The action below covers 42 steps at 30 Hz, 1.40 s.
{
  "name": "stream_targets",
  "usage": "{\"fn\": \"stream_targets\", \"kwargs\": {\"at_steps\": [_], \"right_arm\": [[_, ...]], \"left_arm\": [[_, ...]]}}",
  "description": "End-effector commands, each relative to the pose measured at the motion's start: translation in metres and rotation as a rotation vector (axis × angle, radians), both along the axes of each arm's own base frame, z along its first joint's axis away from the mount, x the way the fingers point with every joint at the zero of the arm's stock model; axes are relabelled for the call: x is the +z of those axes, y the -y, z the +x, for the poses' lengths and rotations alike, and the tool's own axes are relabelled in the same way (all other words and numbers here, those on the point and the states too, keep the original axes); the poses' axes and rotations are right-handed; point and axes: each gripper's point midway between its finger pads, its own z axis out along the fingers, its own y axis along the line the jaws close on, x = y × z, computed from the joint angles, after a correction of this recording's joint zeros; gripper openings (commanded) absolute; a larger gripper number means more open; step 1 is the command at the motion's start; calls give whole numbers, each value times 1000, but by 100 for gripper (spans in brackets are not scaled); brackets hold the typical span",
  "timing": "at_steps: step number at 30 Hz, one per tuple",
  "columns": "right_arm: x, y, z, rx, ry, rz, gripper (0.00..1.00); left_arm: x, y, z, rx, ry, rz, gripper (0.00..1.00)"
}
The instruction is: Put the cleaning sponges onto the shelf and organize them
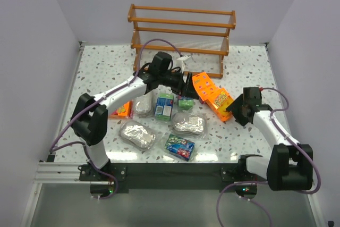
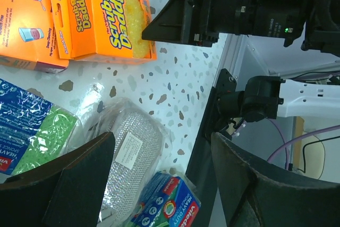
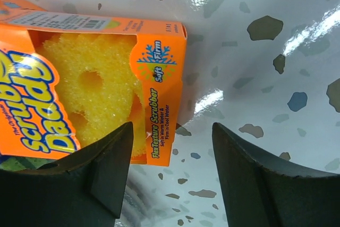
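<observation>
The wooden shelf [image 1: 180, 30] stands at the back. Cleaning sponges lie in front of it: orange packs [image 1: 204, 86] [image 1: 220, 102] [image 1: 122, 110], green-blue packs [image 1: 164, 106] [image 1: 179, 147] and silvery oval packs [image 1: 137, 134] [image 1: 188, 123]. My left gripper [image 1: 188, 85] [image 2: 164, 179] hovers open over a silvery pack [image 2: 127, 158] and a blue-green pack [image 2: 167, 206], holding nothing. My right gripper [image 1: 230, 110] [image 3: 172, 174] is open at the end of an orange pack [image 3: 90, 89]. That pack's corner lies by the left finger [image 3: 85, 184].
White walls close in the table [image 1: 106, 67] on three sides. A small green pack [image 1: 185, 103] and a third silvery pack [image 1: 143, 104] lie under the left arm. The dark front rail [image 1: 170, 174] carries both arm bases.
</observation>
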Motion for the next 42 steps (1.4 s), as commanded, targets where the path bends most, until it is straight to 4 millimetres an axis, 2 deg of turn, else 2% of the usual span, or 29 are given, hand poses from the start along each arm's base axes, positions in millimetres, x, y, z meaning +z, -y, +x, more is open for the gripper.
{"fn": "stream_targets", "kwargs": {"at_steps": [1,8,12,14,17,21,22,24,25,27,28,29,31,33,34,36,37,38,39,42], "right_arm": [[12,7,18,-29,35,7,64],[-2,7,14,-37,8,18,56],[-9,5,24,-44,52,51,55],[-14,4,24,-47,56,64,51],[-16,8,22,-50,56,59,38],[-8,11,15,-39,57,58,20],[2,11,16,-26,84,59,12],[10,9,8,-3,78,64,5],[24,8,9,9,117,65,0],[36,3,1,50,126,76,0],[51,1,2,64,166,76,0],[58,-1,2,97,178,75,0],[73,-17,-1,180,195,131,0],[74,-29,-8,289,159,163,0],[86,-35,-7,371,179,166,0],[91,-43,-11,449,175,187,0],[103,-47,-8,522,217,180,0],[107,-51,-9,560,224,185,0],[118,-53,-9,599,240,186,0],[132,-60,-10,701,259,178,0]], "left_arm": [[17,-9,-2,-1,43,-19,78],[17,-11,-1,11,37,-24,79],[18,-11,-1,10,37,-30,79],[19,-10,-1,10,36,-31,79],[24,-11,0,15,43,-37,78],[33,-13,1,28,57,-41,79],[37,-14,2,34,63,-44,80],[42,-16,6,55,75,-39,81],[45,-18,9,68,80,-33,84],[47,-21,15,98,91,-23,86],[49,-21,18,106,93,-20,88],[49,-23,21,116,94,-17,89],[50,-25,27,126,89,-12,91],[53,-32,36,142,89,-11,94],[56,-36,40,147,90,-11,94],[60,-52,55,184,88,-18,96],[63,-57,55,171,74,-34,96],[65,-67,61,181,71,-42,96],[67,-70,58,165,63,-46,95],[66,-72,46,113,50,-59,95]]}}
